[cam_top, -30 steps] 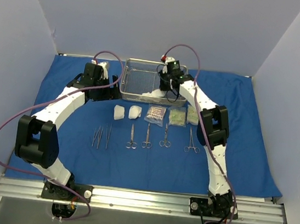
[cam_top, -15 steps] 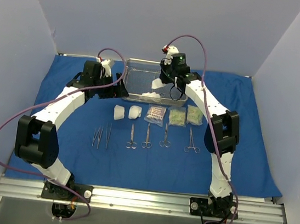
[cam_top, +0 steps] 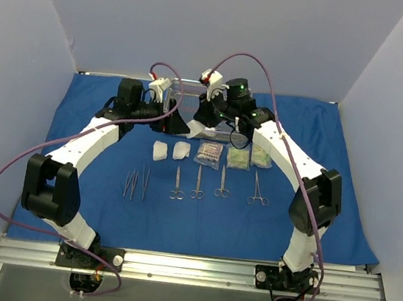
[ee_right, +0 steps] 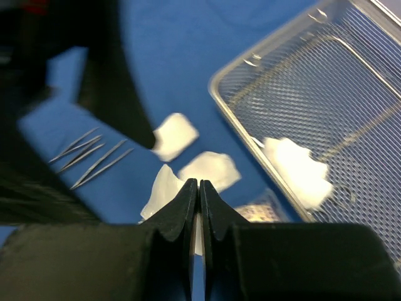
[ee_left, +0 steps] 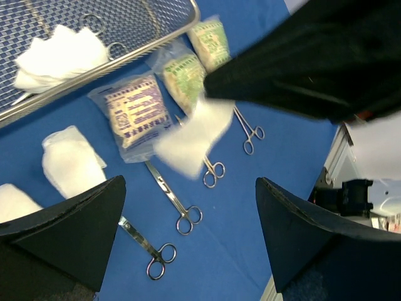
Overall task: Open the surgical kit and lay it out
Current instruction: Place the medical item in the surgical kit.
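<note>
Seen from above, the blue cloth wrap [cam_top: 328,204] is already unfolded and lies flat under everything. Most of the kit is set out on it in two rows.

In the nearer row, from left to right:
- tweezers [cam_top: 132,184]
- several small scissors [cam_top: 177,183]
- forceps [cam_top: 259,189]

In the row behind, just in front of the wire-mesh tray [ee_left: 125,58]:
- two white gauze pads [cam_top: 160,151]
- three small clear packets [cam_top: 209,152]

The task looks far along but not finished. The tray sits at the back of the cloth and still holds crumpled white gauze [ee_left: 59,56]. At least one ring-handled instrument [ee_left: 113,47] lies beside that gauze on the mesh.

The right gripper [ee_right: 195,188] is pinched shut on one more gauze pad [ee_left: 191,141]. This pad hangs limp and slightly folded from the fingertips, in the air above the packets and the scissors. It probably has to go down beside the other two pads, which have free cloth to their left.

The left gripper [ee_left: 188,188] is spread wide and holds nothing. It hovers near the tray's left end, close to the right gripper.

The gauze looks soft and thin, and the steel pieces are bright and slim.
</note>
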You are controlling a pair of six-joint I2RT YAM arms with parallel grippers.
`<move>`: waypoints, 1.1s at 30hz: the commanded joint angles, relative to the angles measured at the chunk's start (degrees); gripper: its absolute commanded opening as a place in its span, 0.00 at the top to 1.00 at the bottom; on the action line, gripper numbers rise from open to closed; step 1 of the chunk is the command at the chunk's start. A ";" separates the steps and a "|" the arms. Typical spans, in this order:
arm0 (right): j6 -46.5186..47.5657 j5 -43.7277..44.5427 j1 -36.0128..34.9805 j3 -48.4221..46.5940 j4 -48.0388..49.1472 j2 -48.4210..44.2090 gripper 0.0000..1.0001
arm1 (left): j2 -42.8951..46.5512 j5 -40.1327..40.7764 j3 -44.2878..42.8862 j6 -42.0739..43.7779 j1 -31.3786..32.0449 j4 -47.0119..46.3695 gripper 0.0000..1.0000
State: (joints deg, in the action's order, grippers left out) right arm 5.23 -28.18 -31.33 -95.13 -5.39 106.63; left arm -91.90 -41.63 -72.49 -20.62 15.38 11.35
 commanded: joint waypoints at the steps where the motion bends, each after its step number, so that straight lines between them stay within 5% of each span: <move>1: 3.37 -8.18 -1.18 2.14 0.02 -5.46 1.00 | 0.40 -2.15 -0.65 3.31 1.76 -1.95 0.06; 13: 5.31 -10.84 -1.98 3.11 -2.96 -8.28 1.00 | 6.02 -2.67 5.33 1.64 3.17 -5.99 0.00; 15: 4.96 -9.79 -2.07 3.02 -3.05 -8.19 1.00 | 7.08 -2.85 7.26 0.33 3.26 -8.09 0.19; 18: 4.87 -10.83 -2.15 3.02 -2.79 -8.28 1.00 | 8.92 -3.28 8.94 -0.56 3.26 -10.39 0.32; 28: 3.73 -13.04 -2.68 2.50 -1.91 -9.16 1.00 | 8.67 -4.60 8.94 -0.12 3.52 -12.23 0.37; 33: 3.47 -11.46 -2.68 2.32 -2.61 -9.51 1.00 | 9.28 -4.52 9.21 -0.56 3.61 -12.41 0.62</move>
State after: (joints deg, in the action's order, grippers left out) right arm 9.19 -39.27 -33.47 -92.01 -8.36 100.97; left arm -84.42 -44.91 -63.22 -21.12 18.72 2.28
